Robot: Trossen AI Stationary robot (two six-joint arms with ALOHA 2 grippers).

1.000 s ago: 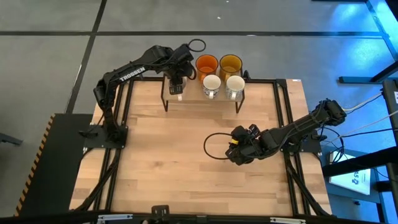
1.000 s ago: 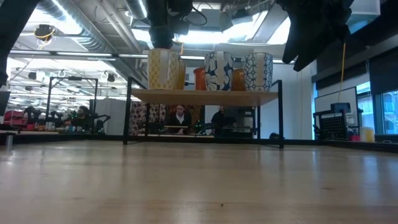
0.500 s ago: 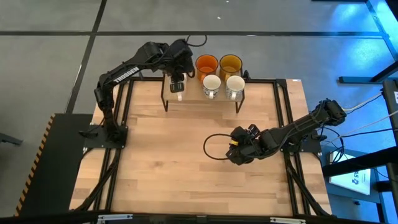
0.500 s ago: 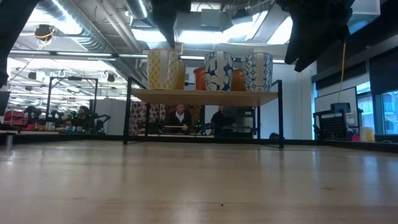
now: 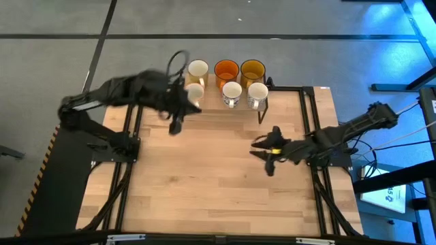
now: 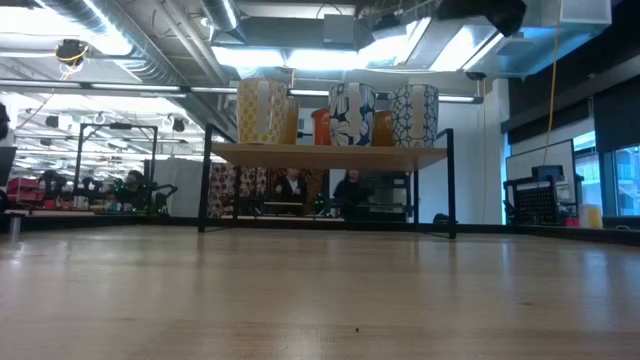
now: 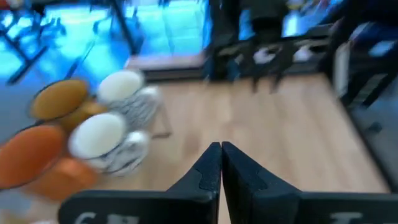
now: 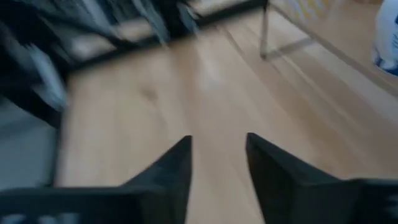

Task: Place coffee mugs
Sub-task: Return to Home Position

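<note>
Six mugs stand on their bases on a raised wooden rack (image 5: 212, 109) at the table's far edge. The back row holds a cream mug (image 5: 197, 69), an orange mug (image 5: 226, 70) and an amber mug (image 5: 252, 69). The front row holds three white mugs (image 5: 194, 92) (image 5: 231, 92) (image 5: 257, 92). The low view shows them patterned on the shelf (image 6: 330, 153). My left gripper (image 5: 176, 126) (image 7: 221, 152) is shut and empty, just near of the rack's left end. My right gripper (image 5: 265, 157) (image 8: 217, 149) is open and empty over the table's right middle.
The rack's black legs (image 5: 182, 117) (image 5: 261, 117) stand on the table. Black frame rails (image 5: 308, 116) run along the table's sides. Bare wood (image 5: 204, 184) spreads between the rack and the near edge. People and equipment show in the room beyond (image 6: 290, 185).
My left gripper has drawn back from above the rack's left end, toward the table's near and left side, moving fast. The left front and left back mugs stand uncovered on the rack. My right gripper has swung a little toward the right and far side and has turned.
</note>
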